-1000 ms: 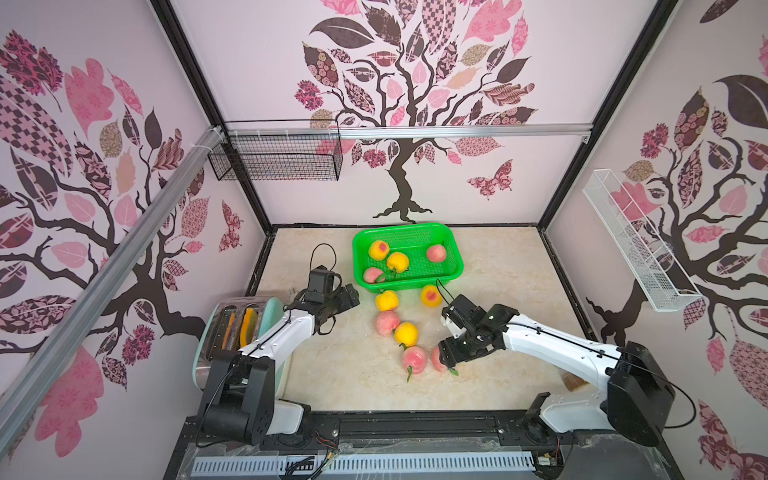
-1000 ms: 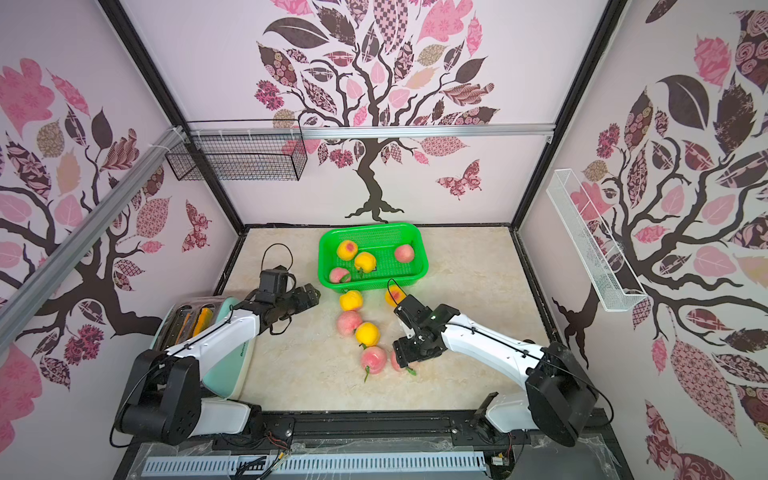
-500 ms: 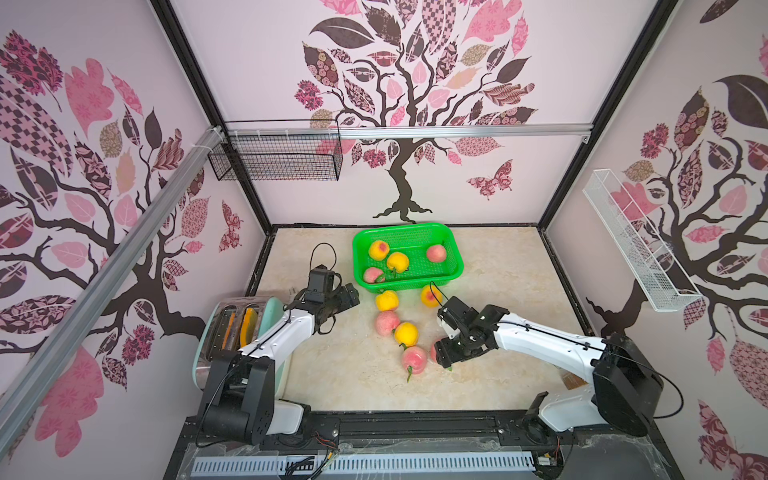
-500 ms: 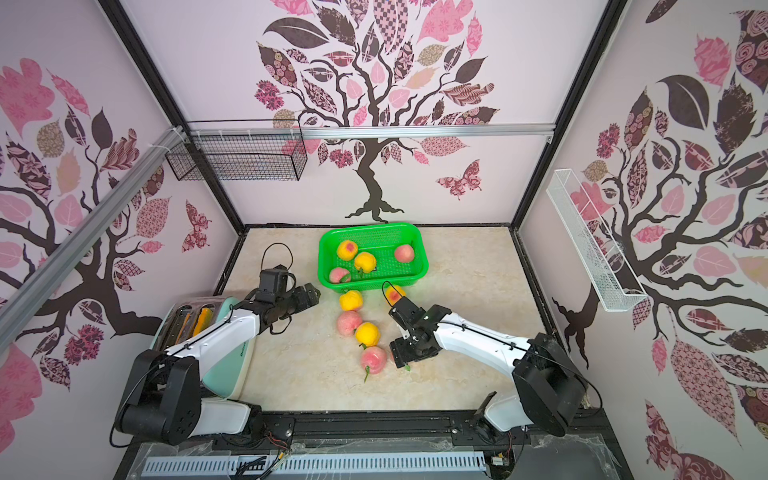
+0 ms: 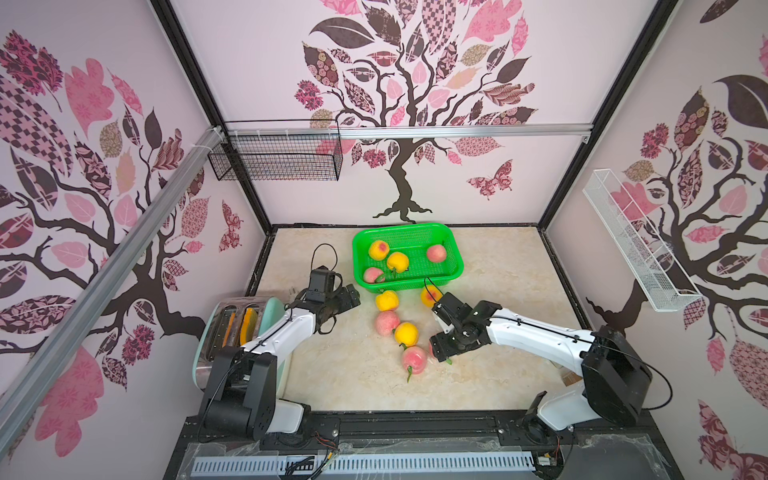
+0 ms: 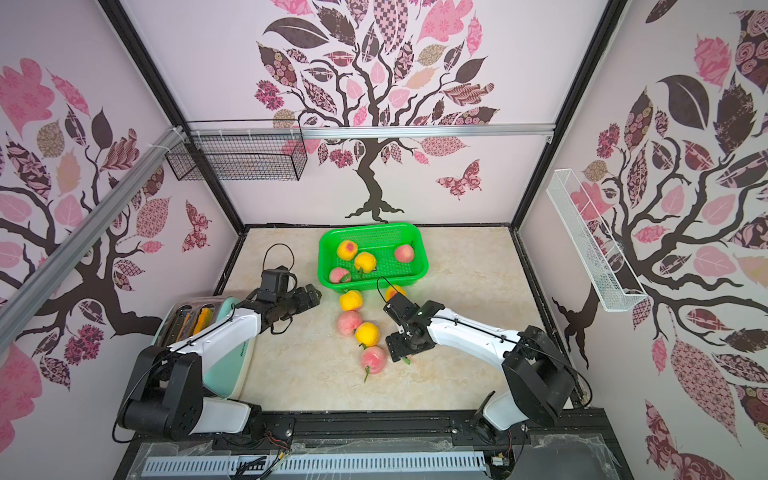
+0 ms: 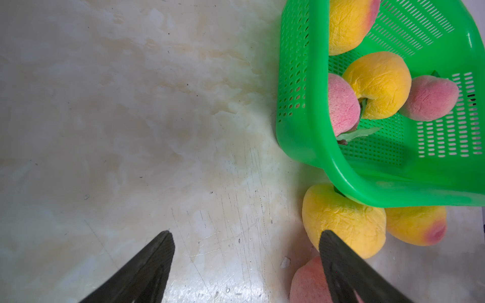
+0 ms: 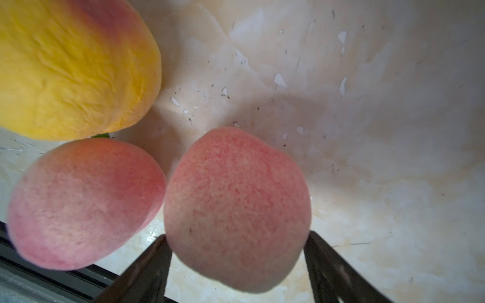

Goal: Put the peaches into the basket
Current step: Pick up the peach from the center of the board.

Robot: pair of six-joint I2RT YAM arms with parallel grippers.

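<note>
1. Since a second ago our right arm has slid sideways toward the loose row of fruit, so the right gripper now stands over a pink peach. The left arm and the other fruit have stayed put.
2. In both top views that pink peach is almost wholly hidden under the gripper. The right wrist view shows it between the right fingers, one tip at each flank; we cannot tell whether they press it or only stand beside it.
3. A red-spotted peach just before the basket is half covered by our right wrist.
4. Our left gripper hangs wide with nothing between its fingers. In the left wrist view one finger crosses a yellow peach, a second pink one is cut off at the frame edge, and the basket runs out of frame.
5. Four peaches lie in the basket, which sits toward the back of the bench — six more are outside it.
6. The front peach lies just beside the straddled one, with only a thin gap between them in the right wrist view. Bare bench opens between the left arm and the row, and also right of the basket. A toaster at the bench's left edge is partly hidden by the left arm.
</note>
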